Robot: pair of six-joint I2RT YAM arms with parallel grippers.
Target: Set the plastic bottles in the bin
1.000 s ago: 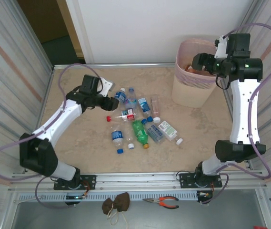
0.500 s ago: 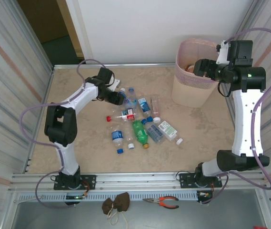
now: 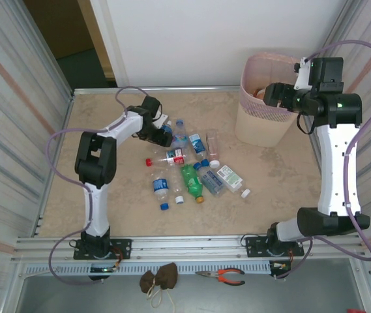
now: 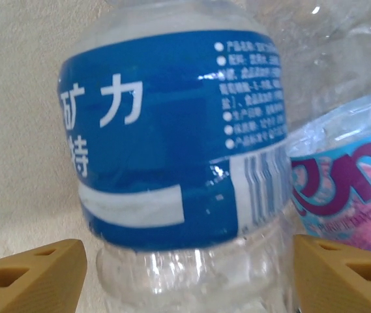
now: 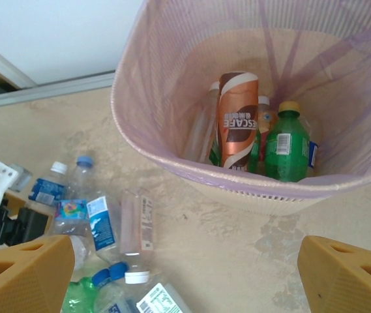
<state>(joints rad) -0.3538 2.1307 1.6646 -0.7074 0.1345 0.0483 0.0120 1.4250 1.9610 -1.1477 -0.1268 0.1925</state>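
At the ten o'clock edge of the loose bottles [image 3: 188, 166] lying mid-table, the left gripper [image 3: 162, 135] is down at table level with its jaws apart. They straddle a blue-labelled bottle [image 4: 172, 143] that lies against a neighbouring bottle [image 4: 348, 189] with pink lettering. Judged step: approach to a pick, with the grasp not yet made. The next move calls for closing squarely on the label band, lifting clear of the neighbouring bottle, then carrying toward the bin [image 3: 263, 127] at the table's two o'clock. The right gripper [image 3: 271, 92] hangs at the bin's rim, jaws wide, holding nothing. Inside the bin lie a brown bottle [image 5: 238, 120], a green bottle [image 5: 288, 143] and others. Not determinable: whether either finger touches the blue-labelled bottle, whose cap and base are cut off, and the count inside the bin, since those bottles overlap.
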